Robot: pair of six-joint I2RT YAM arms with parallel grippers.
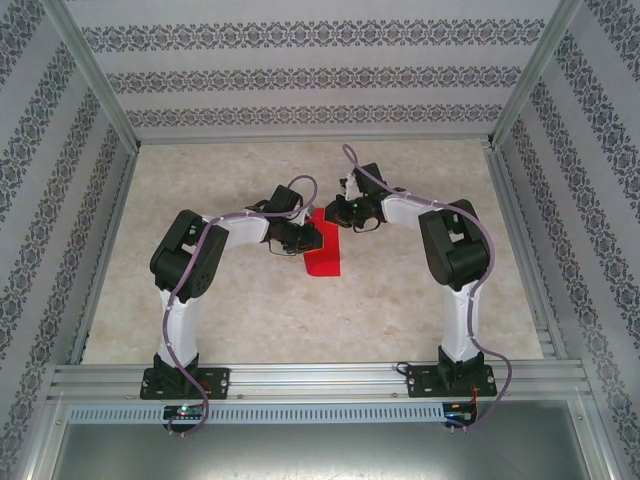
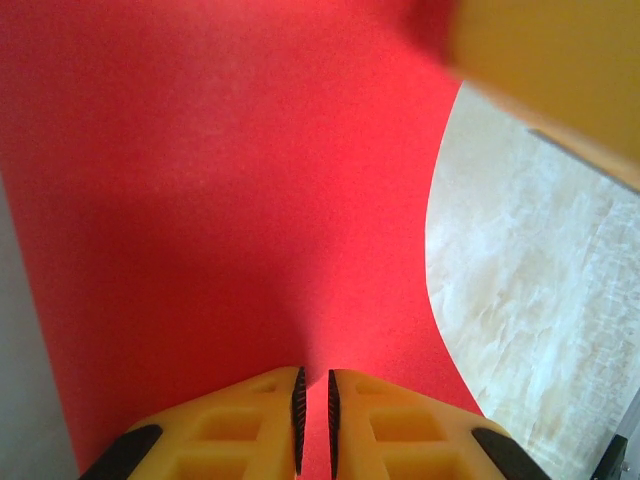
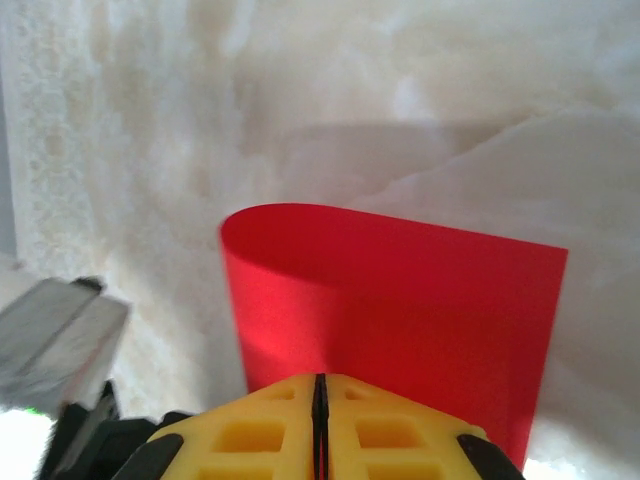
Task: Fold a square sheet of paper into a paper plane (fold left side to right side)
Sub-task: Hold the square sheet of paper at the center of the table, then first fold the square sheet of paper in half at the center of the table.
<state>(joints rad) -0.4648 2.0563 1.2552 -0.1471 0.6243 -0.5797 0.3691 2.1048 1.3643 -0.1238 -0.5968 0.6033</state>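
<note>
Top external view: the tabletop [image 1: 430, 320] carries the square sheet of paper [image 1: 324, 258] about midway between its left and right edges, a little toward the far edge. The sheet is bowed over, not creased (the right wrist view shows a rounded loop), so the left-to-right fold looks half made. The left pincer [image 1: 303, 240] is nipped narrow on the red paper; the right pincer [image 1: 337, 213] looks clamped on an edge. Next, I judge: align the edges, then flatten the curve.
</note>
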